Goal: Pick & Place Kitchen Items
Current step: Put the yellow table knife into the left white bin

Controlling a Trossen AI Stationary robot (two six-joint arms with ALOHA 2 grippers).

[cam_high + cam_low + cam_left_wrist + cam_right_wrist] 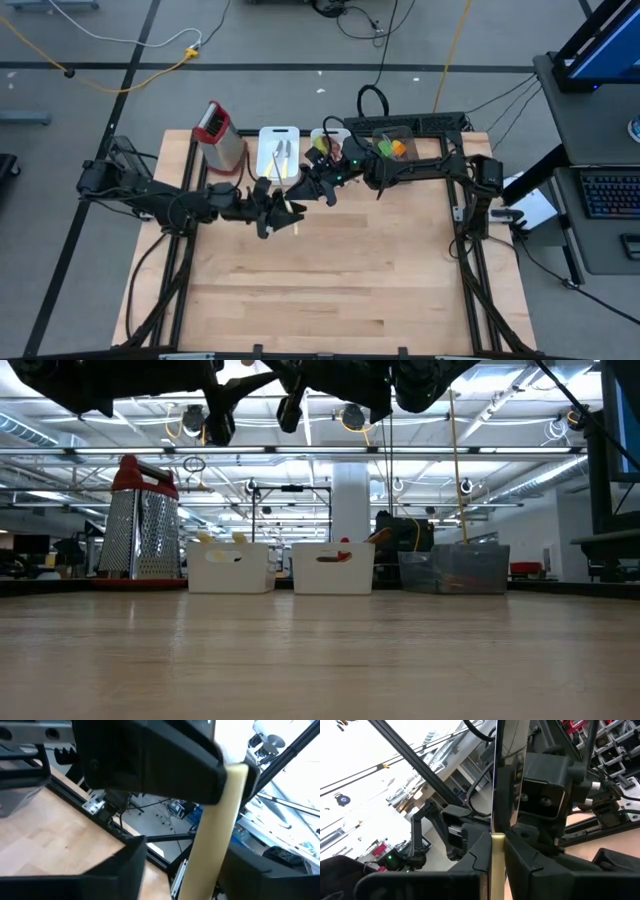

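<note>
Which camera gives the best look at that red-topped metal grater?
The low view: the grater stands upright, side-on and unobstructed. The high view shows its top and a side steeply from above. Neither wrist view clearly shows it.

a lab hall: ceiling strip lights [300,400], floor cables [100,40], keyboard desk [600,190].

A grey concrete floor [300,40] is surrounding the pale wooden table [320,290], with dark tape lines crossing it and a yellow cable [130,75] trailing over it. A dark desk carrying a black keyboard [608,192] is standing beside the table. Long white ceiling lights [90,410] are shining over an open workshop hall, where a white pillar [350,500] is rising in the distance.
</note>
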